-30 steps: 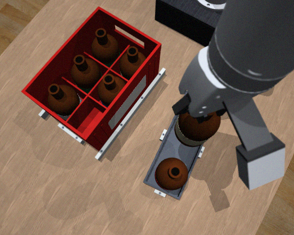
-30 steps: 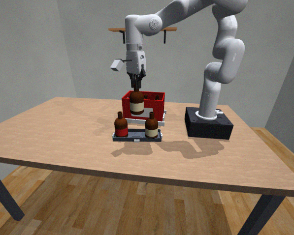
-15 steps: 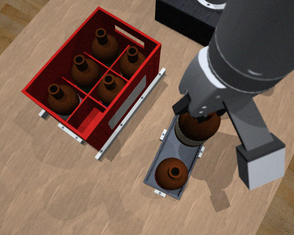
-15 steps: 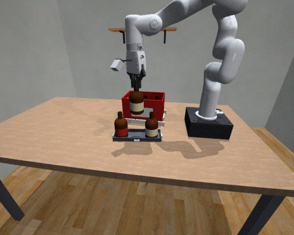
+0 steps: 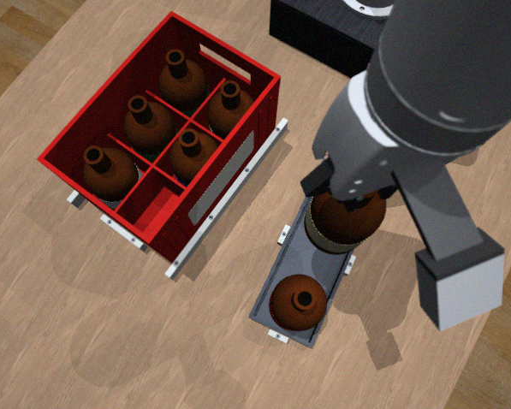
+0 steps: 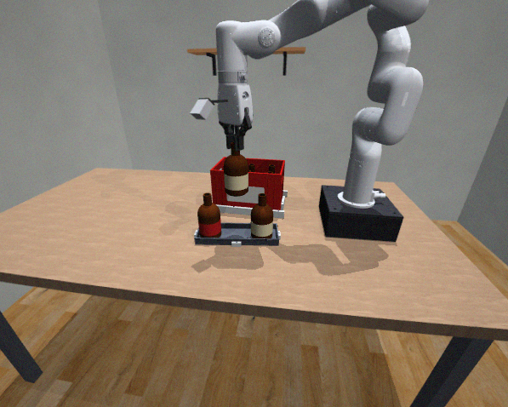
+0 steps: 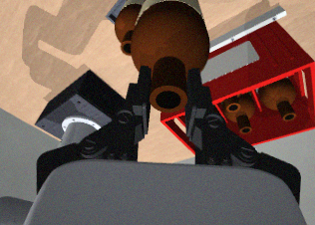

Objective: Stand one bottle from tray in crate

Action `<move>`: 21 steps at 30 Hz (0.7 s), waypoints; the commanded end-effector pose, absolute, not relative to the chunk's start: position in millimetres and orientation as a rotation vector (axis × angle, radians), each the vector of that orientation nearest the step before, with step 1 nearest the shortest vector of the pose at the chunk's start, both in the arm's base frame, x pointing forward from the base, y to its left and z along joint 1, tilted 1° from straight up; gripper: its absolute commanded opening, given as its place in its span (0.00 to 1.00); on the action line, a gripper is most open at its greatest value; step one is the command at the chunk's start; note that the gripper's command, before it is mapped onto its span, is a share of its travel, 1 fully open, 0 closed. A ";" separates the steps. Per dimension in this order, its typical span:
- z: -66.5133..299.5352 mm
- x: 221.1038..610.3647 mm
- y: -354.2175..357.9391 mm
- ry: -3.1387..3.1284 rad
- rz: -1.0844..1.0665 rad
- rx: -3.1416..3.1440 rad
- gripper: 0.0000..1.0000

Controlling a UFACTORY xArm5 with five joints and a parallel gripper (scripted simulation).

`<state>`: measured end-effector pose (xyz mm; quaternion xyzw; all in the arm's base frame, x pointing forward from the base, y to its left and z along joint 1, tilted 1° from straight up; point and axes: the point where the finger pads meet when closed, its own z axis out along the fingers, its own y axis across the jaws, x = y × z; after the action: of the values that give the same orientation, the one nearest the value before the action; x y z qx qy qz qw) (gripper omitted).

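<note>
My gripper (image 5: 351, 196) (image 6: 236, 146) (image 7: 168, 82) is shut on the neck of a brown bottle with a cream label (image 5: 346, 222) (image 6: 236, 175) (image 7: 171, 35). It holds the bottle upright, lifted clear above the grey tray (image 5: 317, 263) (image 6: 219, 238). Two bottles stand on the tray: one with a red label (image 5: 298, 302) (image 6: 208, 216) and one with a cream label (image 6: 261, 217), which is hidden in the top view. The red crate (image 5: 266, 118) (image 6: 269, 183) (image 7: 294, 43) stands to the side with several bottles in its cells. Its front corner cell (image 5: 157, 210) is empty.
White rails (image 5: 228, 193) border the crate on the table. The arm's black base (image 5: 317, 35) (image 6: 359, 218) stands beside the crate and tray. The wrist camera box (image 5: 462, 281) juts out from the arm. A small shelf (image 6: 288, 50) hangs on the back wall.
</note>
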<state>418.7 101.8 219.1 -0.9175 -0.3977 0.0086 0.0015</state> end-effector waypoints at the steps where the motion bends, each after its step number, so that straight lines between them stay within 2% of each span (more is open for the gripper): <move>1: 226.4 419.7 102.1 -1.248 0.021 -2.880 0.00; 21: 233.9 419.8 102.1 -1.248 0.021 -2.880 0.00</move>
<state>418.8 101.8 232.1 -0.9175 -0.3977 0.0088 0.0015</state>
